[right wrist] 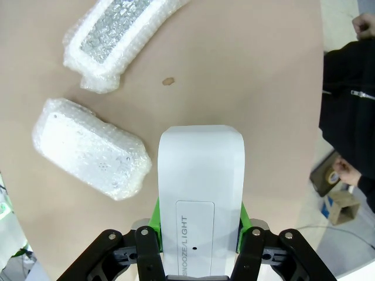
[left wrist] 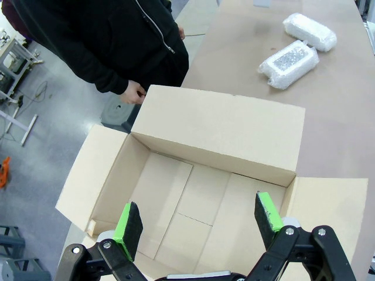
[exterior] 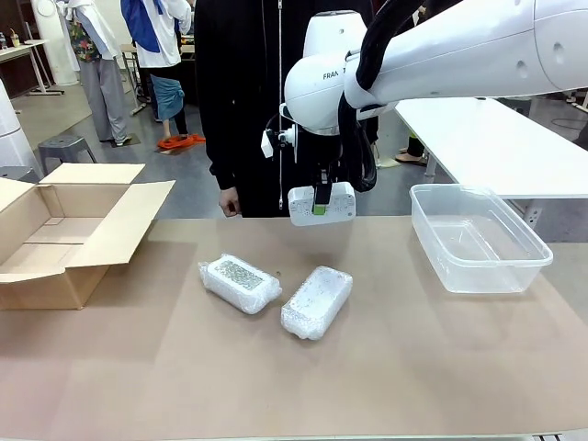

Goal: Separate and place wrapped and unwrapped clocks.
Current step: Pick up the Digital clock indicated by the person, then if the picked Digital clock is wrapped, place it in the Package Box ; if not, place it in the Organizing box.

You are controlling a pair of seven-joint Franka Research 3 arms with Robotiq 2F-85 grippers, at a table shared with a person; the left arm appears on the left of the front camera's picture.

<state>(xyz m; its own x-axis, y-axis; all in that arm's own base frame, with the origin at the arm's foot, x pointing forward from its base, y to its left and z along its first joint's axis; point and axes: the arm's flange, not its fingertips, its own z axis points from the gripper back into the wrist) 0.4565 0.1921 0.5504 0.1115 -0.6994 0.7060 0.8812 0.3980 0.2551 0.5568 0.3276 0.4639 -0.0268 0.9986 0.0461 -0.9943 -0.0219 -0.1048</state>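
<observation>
Right end effector (exterior: 320, 208): clamped on the bare clock (exterior: 342, 204), raised above the counter (exterior: 413, 358).
Left end effector (left wrist: 199, 219): spread wide over the open cardboard box (left wrist: 217, 132).
Wrapped clocks: left wrapped clock (exterior: 240, 282) and right wrapped clock (exterior: 317, 301) lie side by side mid-counter, between the box and the clear tub (exterior: 514, 266).

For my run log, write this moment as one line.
right gripper: holds bare clock aloft | left gripper: open above box | wrapped clocks: on table
</observation>
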